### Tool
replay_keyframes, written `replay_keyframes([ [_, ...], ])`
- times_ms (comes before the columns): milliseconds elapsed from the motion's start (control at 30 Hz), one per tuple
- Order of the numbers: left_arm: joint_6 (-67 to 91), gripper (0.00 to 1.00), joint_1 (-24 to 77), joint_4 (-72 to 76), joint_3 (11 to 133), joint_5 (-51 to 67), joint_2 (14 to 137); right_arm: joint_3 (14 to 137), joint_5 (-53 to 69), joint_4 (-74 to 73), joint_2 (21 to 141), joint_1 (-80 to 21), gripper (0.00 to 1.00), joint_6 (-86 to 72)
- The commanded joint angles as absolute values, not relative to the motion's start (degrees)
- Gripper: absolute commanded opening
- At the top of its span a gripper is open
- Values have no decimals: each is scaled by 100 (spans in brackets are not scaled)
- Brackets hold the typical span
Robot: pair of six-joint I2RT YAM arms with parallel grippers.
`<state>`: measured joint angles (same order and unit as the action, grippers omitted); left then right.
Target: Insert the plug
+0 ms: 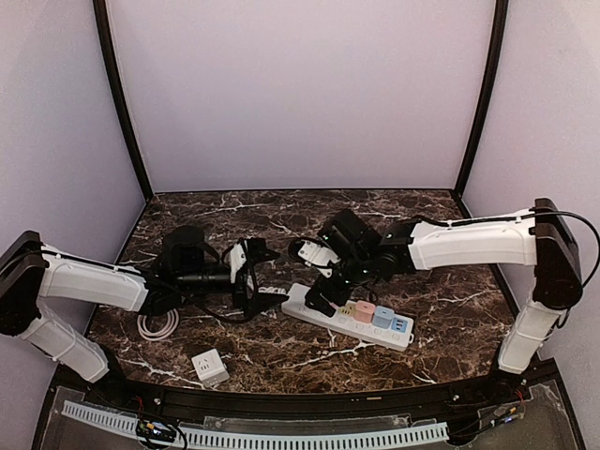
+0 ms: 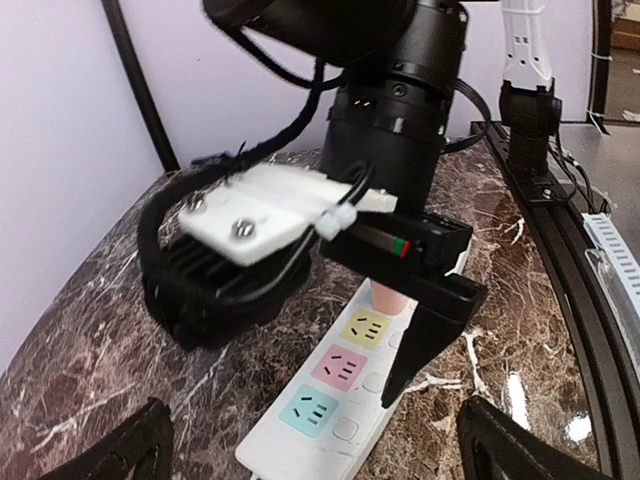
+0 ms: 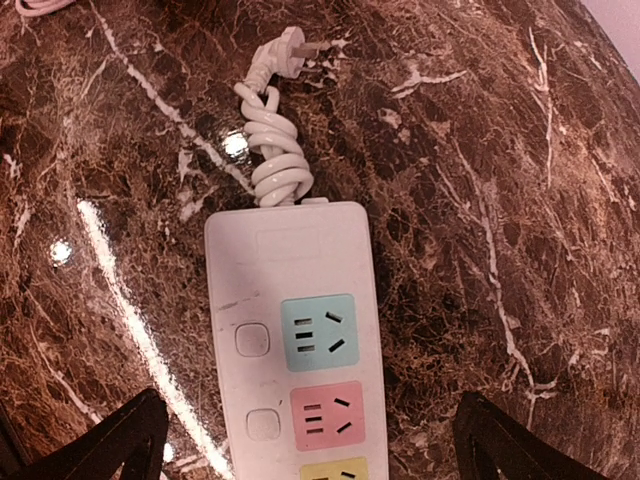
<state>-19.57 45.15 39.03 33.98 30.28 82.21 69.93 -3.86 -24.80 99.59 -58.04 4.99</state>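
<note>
A dark marble table (image 1: 281, 211) carries two white arms reaching inward from either side. The left arm (image 1: 94, 281) ends in the left pincer (image 1: 251, 277). Its two black fingers (image 2: 140, 445) sit in the bottom corners of its own camera view, spread wide and holding nothing. The right arm (image 1: 469, 244) ends in the right pincer (image 1: 319, 302), also spread wide and empty.

A white power strip (image 1: 370, 326) lies flat directly beneath the right pincer and runs away from it toward the right arm's base. The left pincer is near the strip's cord end, facing it. Only the left wrist view shows the right pincer from the side, one black finger hanging beside the strip's edge. Whether it touches cannot be told.

The overhead view shows a white cable coil (image 1: 157, 325) behind the left pincer, under its arm. It also shows the white plug adapter (image 1: 209, 367), resting on the marble well apart from both pincers, near the table's front edge.

Only the right wrist view shows the strip's knotted cord (image 3: 270, 150) and pronged lead plug (image 3: 280, 50), lying on the marble just beyond the right pincer. A pink socket (image 3: 318, 332) lies between its fingers.
</note>
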Motion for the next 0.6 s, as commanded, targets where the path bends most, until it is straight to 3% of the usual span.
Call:
replay_keyframes([
  [0,-872,99,4549,3404,3205,2271,7633,7032,-839,-2242,9765,-5858,99,139],
  [367,637,96,5564,738,3529,-101,6263,7400,-1632,-2517,9621,-5825,99,-492],
  [567,1650,92,6038,-387,3318,-757,5791,7555,-1939,-2740,9390,-5818,99,-923],
])
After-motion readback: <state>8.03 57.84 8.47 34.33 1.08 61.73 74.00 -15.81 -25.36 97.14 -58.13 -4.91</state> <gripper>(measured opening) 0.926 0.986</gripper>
